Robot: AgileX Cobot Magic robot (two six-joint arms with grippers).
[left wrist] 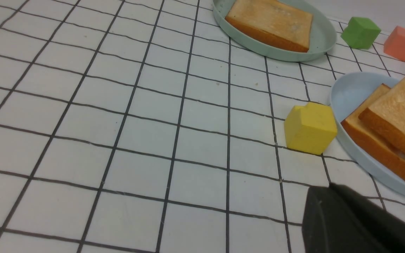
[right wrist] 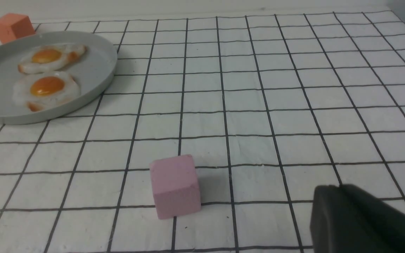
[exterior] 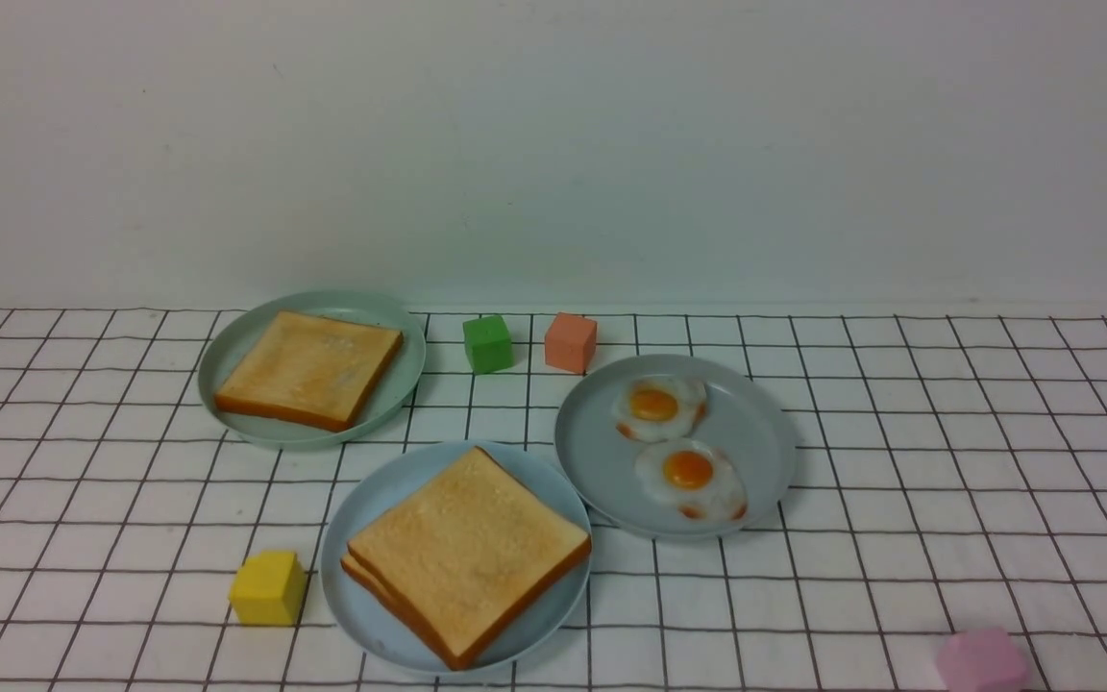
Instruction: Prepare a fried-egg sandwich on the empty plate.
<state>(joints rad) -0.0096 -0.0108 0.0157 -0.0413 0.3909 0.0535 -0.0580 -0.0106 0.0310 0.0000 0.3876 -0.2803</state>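
Two toast slices (exterior: 469, 553) are sitting stacked on the sky-blue plate (exterior: 366, 500) at six o'clock on the counter (exterior: 947, 461). Two eggs (exterior: 690, 478) are waiting on the grey-blue plate (exterior: 755, 423) at three o'clock, none visible between the slices. The top slice is overhanging, so a nudge could slide it off. Both pincers are shut.

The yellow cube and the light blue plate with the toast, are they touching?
Apart. The left wrist view shows a strip of white cloth between the yellow cube and the light blue plate; the front view shows that gap too.
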